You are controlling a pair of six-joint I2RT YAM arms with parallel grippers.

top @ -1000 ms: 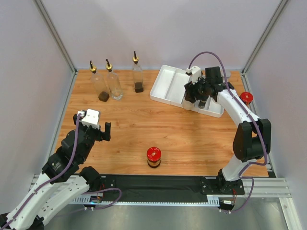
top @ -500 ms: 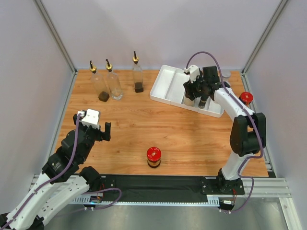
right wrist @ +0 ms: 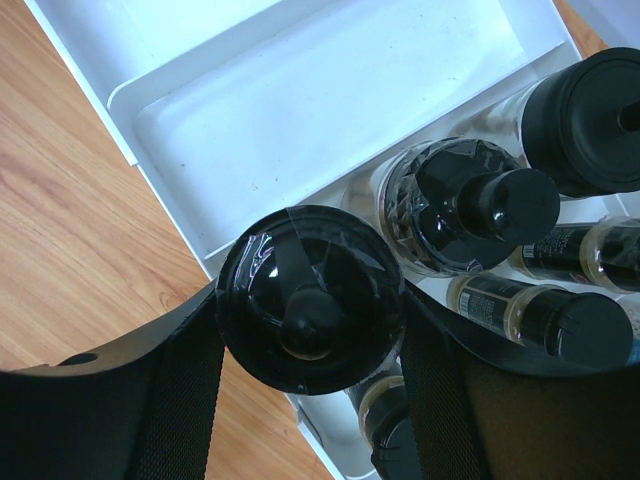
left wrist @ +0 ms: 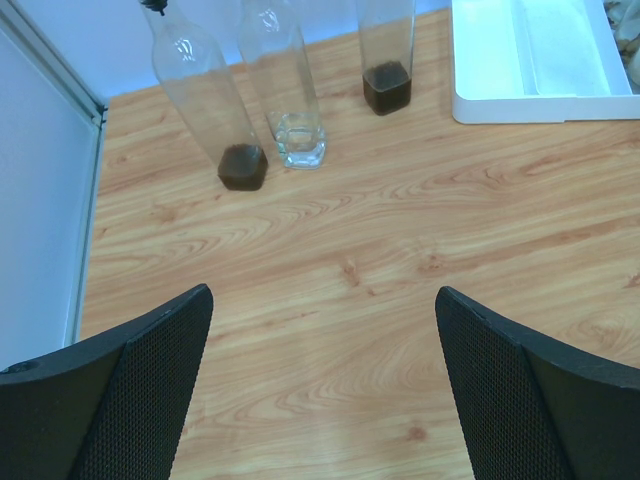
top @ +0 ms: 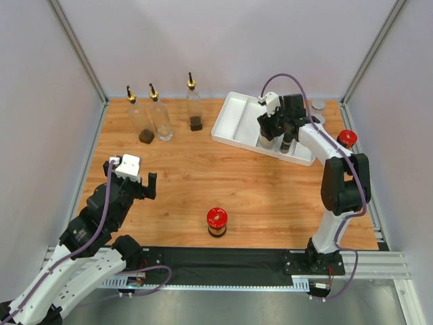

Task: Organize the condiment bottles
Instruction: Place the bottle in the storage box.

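R gripper (right wrist: 310, 305): clamped on a black-capped jar (right wrist: 310, 298) – a finger pressed on each side of the glass, cap facing the wrist cam.
Held jar, where: over the crowded compartment of the white divided tray (right wrist: 330, 110), at the end by the tray's rim. Can't tell if its base touches the tray floor.
Tray neighbours: a faceted glass jar (right wrist: 465, 205) w/ black cap just beside the held one, a wide black cap (right wrist: 585, 120) behind that, and small dark-capped bottles (right wrist: 540, 318) standing upright by the R finger. The compartment next to them is bare white.
L gripper (left wrist: 322, 300): spread wide, nothing btwn the fingers; it hovers over bare wood at the near-left of the table (top: 270, 189), well apart from every bottle.
Tall pourer bottles: three upright at the back-left – left bottle (left wrist: 210, 110) and right bottle (left wrist: 385, 50) have a little dark liquid at the bottom, middle bottle (left wrist: 285, 90) looks clear. Left and middle stand close together, the right one a bit apart and nearer the tray.
Red-lidded jar (top: 216, 221): upright, alone at front-centre of the table.
Second red lid (top: 347, 138): on the table right of the tray, beside the R arm.
Silver-lidded shaker (top: 317, 105): at the tray's back-right corner, outside it.
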